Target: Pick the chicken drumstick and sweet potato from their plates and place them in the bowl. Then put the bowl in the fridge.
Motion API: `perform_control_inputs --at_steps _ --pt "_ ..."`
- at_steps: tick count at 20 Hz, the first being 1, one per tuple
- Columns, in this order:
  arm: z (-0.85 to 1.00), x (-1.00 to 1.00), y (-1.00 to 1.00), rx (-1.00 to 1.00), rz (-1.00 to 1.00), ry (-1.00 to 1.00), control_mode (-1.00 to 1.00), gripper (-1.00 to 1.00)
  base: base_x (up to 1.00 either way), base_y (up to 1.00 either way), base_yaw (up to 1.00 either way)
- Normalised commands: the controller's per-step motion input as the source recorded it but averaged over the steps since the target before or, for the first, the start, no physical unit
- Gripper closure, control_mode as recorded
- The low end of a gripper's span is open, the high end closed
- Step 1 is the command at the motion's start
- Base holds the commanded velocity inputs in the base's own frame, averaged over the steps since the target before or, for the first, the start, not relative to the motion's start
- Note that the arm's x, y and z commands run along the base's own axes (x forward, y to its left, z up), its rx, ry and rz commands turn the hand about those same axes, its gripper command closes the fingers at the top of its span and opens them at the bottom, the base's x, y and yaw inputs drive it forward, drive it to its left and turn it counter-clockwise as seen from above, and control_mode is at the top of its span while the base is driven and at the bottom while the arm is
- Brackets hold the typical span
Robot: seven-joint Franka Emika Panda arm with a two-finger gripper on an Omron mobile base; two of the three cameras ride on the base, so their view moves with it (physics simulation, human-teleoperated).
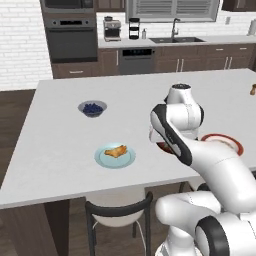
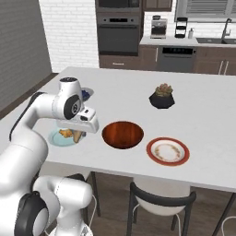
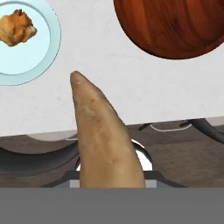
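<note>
On the counter (image 2: pixel 198 92): task items and arm are located as listed below
Gripper (image 2: pixel 77 134): clamped on the sweet potato; held above the counter's near edge, between the light blue plate and the bowl
Sweet potato (image 3: pixel 103 140): held in the jaws, lifted clear of the counter; in the hand view it tapers away from the camera to a narrow tip, seen against the bare white surface
Chicken drumstick (image 3: pixel 16 27): lying on the light blue plate (image 1: pixel 105 159), golden-orange
Bowl (image 2: pixel 122 134): dark reddish-brown, nothing seen inside; set between the light blue plate and the red-rimmed plate
Red-rimmed plate (image 2: pixel 168 151): white centre, nothing seen on it; just beside the bowl
Blueberry bowl (image 1: pixel 92 108): small, grey, set farther back on the counter
Plant pot (image 2: pixel 162 98): black, behind the bowl and well apart from it
Chair (image 2: pixel 159 203): dark-framed, tucked under the counter's near edge
</note>
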Motion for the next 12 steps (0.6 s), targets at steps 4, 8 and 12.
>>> perform_control_inputs --at_steps 4,8,12 --pt "0.00 0.00 0.00 0.00 0.00 0.00 1.00 1.00 0.57 -0.09 0.00" --pt "0.00 0.00 0.00 0.00 0.00 0.00 1.00 1.00 0.57 -0.06 0.00" --pt "0.00 0.75 -0.34 0.01 0.00 0.00 -1.00 1.00 0.00 0.00 0.00"
